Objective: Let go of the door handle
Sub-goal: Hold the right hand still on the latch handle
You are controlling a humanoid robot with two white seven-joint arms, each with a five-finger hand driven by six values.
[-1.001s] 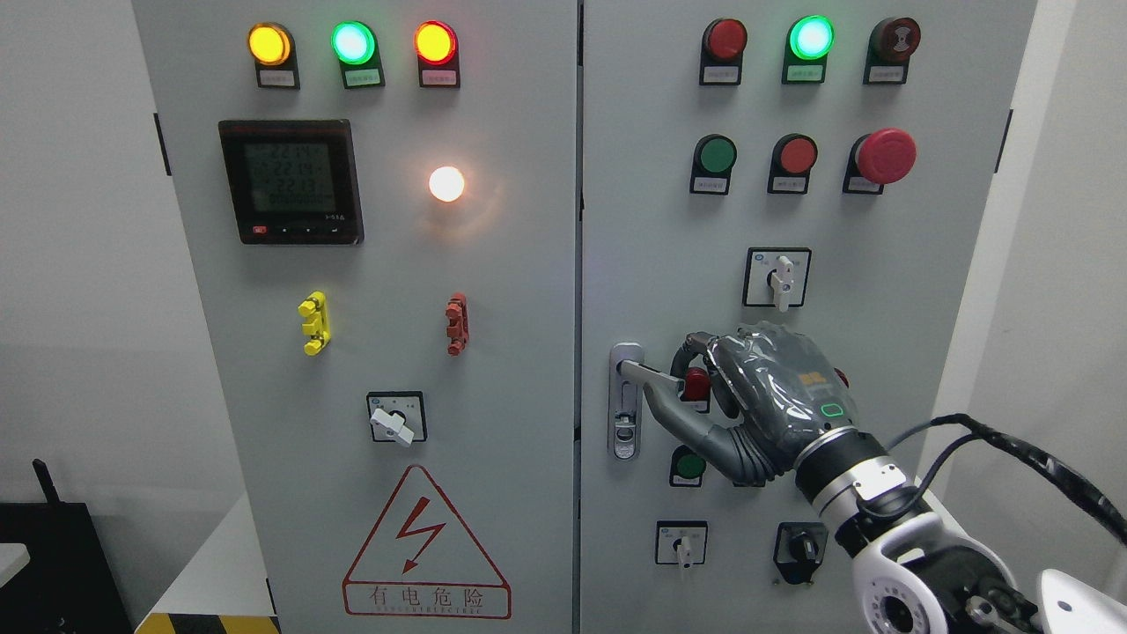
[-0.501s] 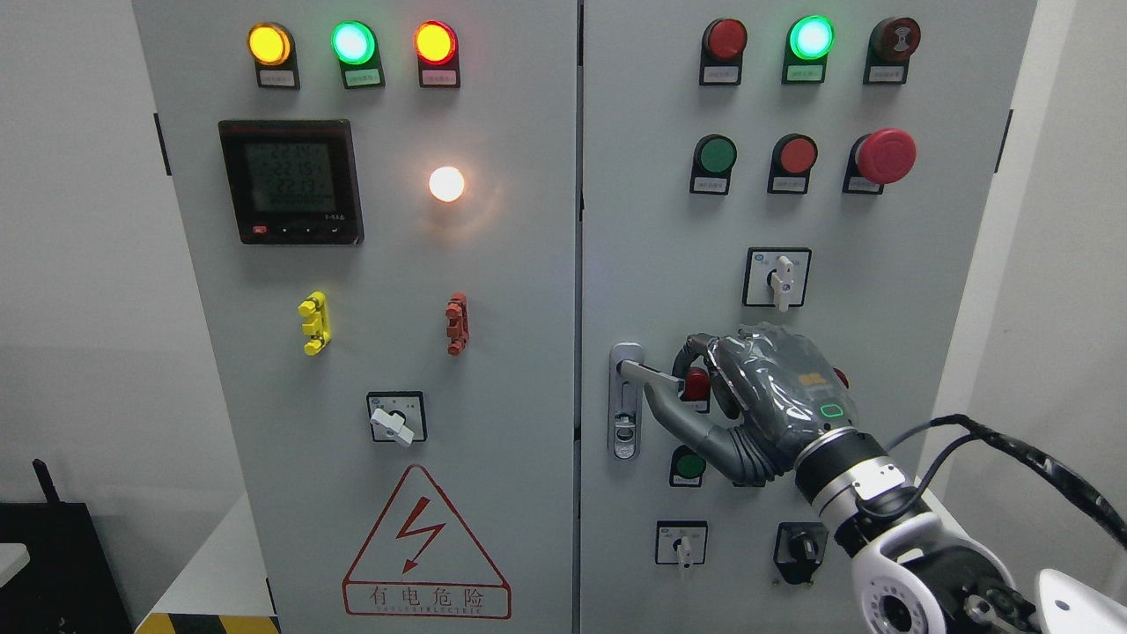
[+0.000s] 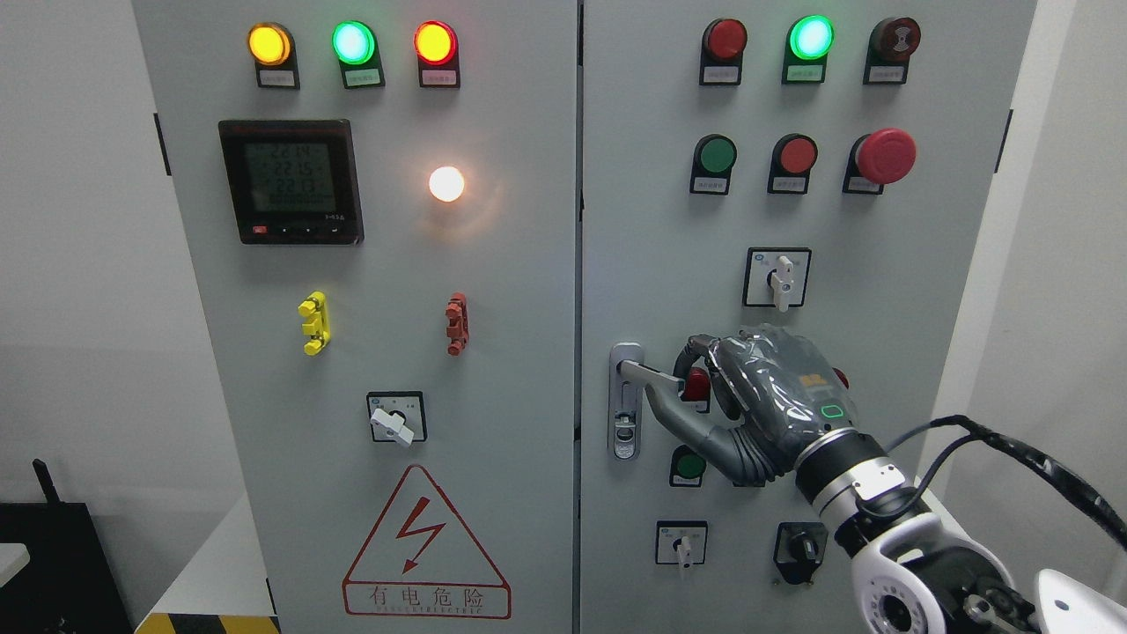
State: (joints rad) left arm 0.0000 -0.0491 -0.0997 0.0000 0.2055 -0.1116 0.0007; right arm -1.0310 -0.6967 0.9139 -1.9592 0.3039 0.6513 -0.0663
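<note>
On right cabinet door: silver lever door handle, long axis level, running rightward.
Right hand: grey, fingers curled round its free end.
Way out: rightward, clear of the handle.

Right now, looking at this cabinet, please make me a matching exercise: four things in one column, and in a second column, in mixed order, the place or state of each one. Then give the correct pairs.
Things:
1. right hand
2. digital meter
3. warning triangle
4. red mushroom button

Places or states:
A. low on the left door
B. closed around the door handle
C. upper right of the right door
D. upper left door, under the three lit lamps

Pairs: 1-B, 2-D, 3-A, 4-C
</note>
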